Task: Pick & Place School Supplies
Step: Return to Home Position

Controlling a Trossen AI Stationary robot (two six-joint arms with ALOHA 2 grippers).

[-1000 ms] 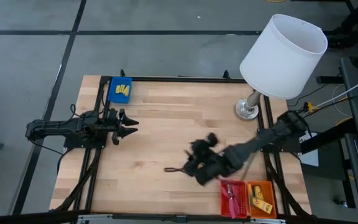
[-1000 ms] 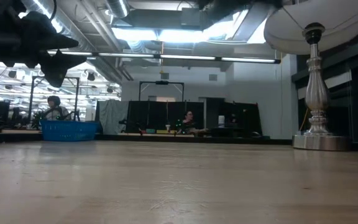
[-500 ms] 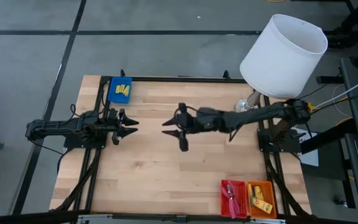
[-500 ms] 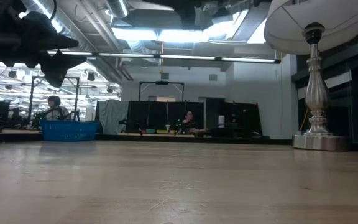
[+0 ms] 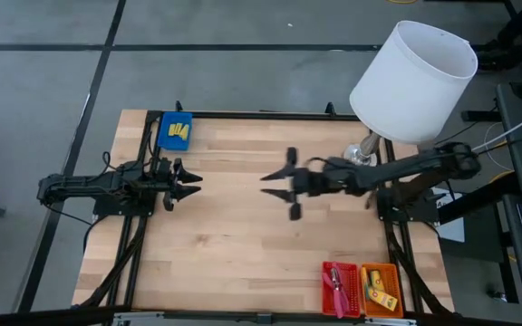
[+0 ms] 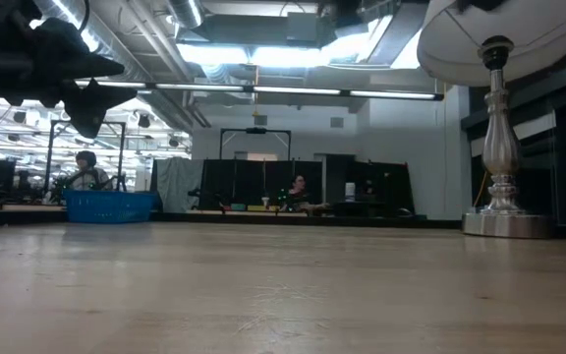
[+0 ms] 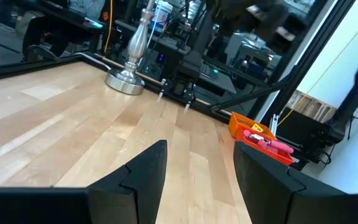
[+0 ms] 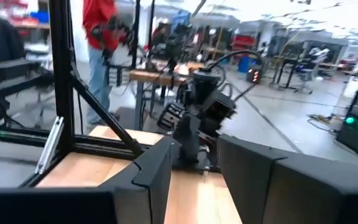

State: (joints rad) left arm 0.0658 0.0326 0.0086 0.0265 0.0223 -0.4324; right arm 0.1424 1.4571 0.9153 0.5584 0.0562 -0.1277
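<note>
**Desk:** AT THE WORKTABLE. On your left side, your left gripper (image 5: 187, 181) hangs low over the table (image 5: 225, 263) near its left edge, fingers spread and holding nothing. Just beyond it, the blue tray (image 5: 164, 143) at the far left corner carries the yellow pieces (image 5: 179, 132).

**Floor:** If you ever lift those, expect them to be very light and probably a little rubbery. Pinch one across its short sides, gently.

**Desk:** Mid-table, your right gripper (image 5: 284, 186) floats above bare wood, jaws partly open and empty, its arm stretched in from the right edge. Nothing of the task lies loose on the wood.

**Floor:** Look to the near right corner. The red tray (image 5: 325, 290) holds the red-handled tools (image 5: 337, 288). They look stiff and are likely the heaviest things here, unevenly weighted. Close on the body near the pivot, not on one handle, or a tool may swing.

**Desk:** Touching it on the right, the orange tray (image 5: 395, 272) holds the yellow packets (image 5: 381, 290).

**Floor:** Those are flat, light and perhaps slick. Take one across its narrow width. Mind the lamp (image 5: 412, 81) at the far right when you fold that arm in.
</note>
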